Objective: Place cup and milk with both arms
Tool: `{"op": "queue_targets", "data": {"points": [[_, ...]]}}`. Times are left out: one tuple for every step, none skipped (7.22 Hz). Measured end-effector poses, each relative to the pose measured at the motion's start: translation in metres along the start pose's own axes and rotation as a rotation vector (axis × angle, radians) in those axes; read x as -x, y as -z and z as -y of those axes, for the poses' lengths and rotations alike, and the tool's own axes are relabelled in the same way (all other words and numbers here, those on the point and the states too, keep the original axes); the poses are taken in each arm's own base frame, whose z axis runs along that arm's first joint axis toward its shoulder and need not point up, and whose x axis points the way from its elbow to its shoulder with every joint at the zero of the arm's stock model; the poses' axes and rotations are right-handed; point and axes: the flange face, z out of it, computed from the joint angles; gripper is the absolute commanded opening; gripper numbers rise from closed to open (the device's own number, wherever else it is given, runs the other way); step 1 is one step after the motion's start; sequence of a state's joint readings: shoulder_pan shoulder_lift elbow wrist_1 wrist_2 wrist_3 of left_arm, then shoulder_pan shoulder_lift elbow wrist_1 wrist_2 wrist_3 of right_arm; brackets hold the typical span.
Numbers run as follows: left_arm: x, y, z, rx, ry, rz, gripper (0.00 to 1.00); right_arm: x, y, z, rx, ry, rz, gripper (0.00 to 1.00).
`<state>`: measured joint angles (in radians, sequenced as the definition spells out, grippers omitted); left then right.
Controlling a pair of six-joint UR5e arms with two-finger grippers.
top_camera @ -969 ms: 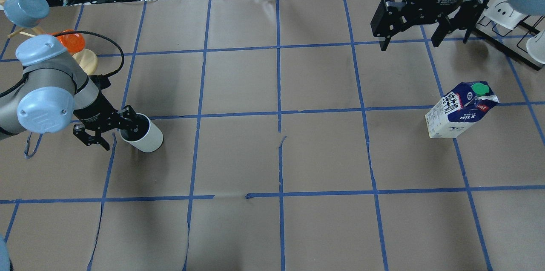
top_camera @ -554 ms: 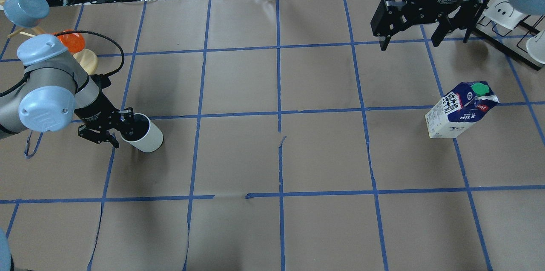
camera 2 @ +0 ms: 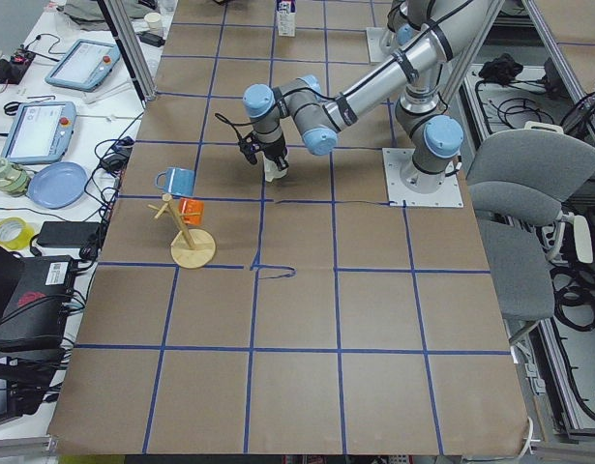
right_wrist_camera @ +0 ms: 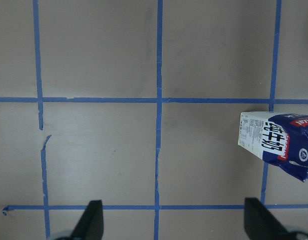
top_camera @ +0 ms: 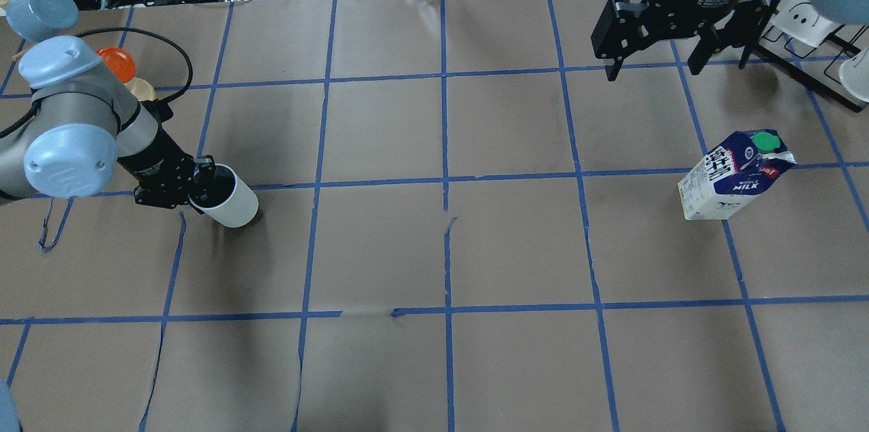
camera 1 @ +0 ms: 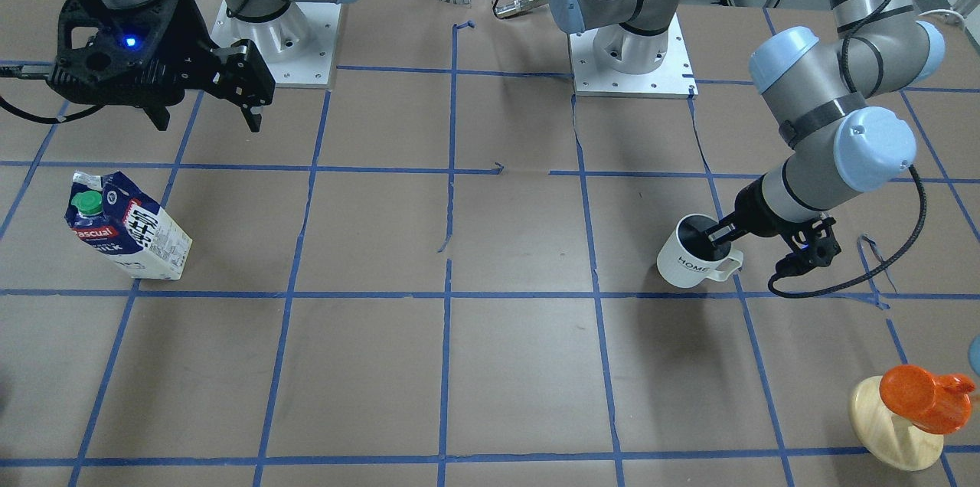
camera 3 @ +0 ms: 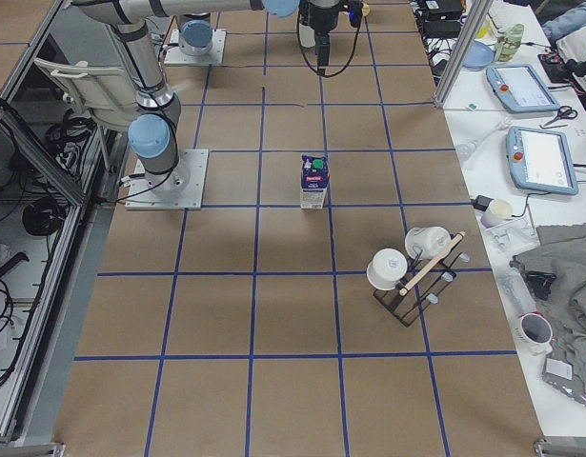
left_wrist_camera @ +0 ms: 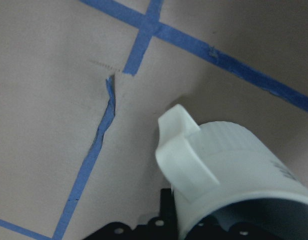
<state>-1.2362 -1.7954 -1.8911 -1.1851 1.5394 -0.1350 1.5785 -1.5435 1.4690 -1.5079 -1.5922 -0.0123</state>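
Note:
The white cup [top_camera: 234, 202] with "HOME" on its wall [camera 1: 689, 263] is at the table's left side. My left gripper [top_camera: 195, 187] is shut on its rim beside the handle, one finger inside the dark interior [camera 1: 723, 236]. The left wrist view shows the cup [left_wrist_camera: 234, 170] and its handle close up. I cannot tell if the cup touches the table. The milk [top_camera: 734, 176] stands upright on the table's right side, also seen in the front view [camera 1: 129, 230] and the right wrist view [right_wrist_camera: 279, 145]. My right gripper [top_camera: 653, 58] [right_wrist_camera: 176, 220] hangs open and empty, high and behind the milk.
An orange cup [camera 1: 922, 395] sits on a round wooden stand [camera 1: 892, 429] behind my left arm, with a blue mug [top_camera: 41, 7] above it. A black rack with white cups [camera 3: 416, 267] stands at the far right. Cables and devices line the back edge.
My left gripper closed on the cup's rim, and gripper and cup shifted slightly toward the table's back. The right gripper and the milk have not moved.

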Motion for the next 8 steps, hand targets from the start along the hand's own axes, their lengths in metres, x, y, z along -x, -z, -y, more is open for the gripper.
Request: {"op": "queue_targets", "data": {"points": [[-0.024,0.023,0.004,-0.038,-0.015,-0.003,0.0,0.0,0.0,0.0,0.0,0.0,0.0,1.0],[-0.054,0.044,0.008,-0.074,-0.01,-0.016,0.0,0.0,0.0,0.0,0.001,0.001,0.0,1.0],[-0.078,0.059,0.011,-0.098,0.007,-0.038,0.0,0.0,0.0,0.0,0.001,0.001,0.0,1.0],[-0.1,0.07,0.015,-0.116,0.029,-0.059,0.0,0.0,-0.001,0.0,0.001,0.001,0.0,1.0],[-0.125,0.077,0.017,-0.128,0.051,-0.072,0.0,0.0,-0.001,0.0,0.002,0.002,0.0,1.0],[-0.152,0.078,0.016,-0.131,0.079,-0.079,0.0,0.0,-0.001,0.001,0.002,0.002,0.0,1.0],[-0.181,0.072,0.012,-0.123,0.122,-0.081,0.0,0.0,-0.001,0.001,0.003,0.002,0.0,1.0],[-0.21,0.06,0.007,-0.111,0.176,-0.081,0.0,0.0,-0.002,0.001,0.003,0.002,0.0,1.0]]}}
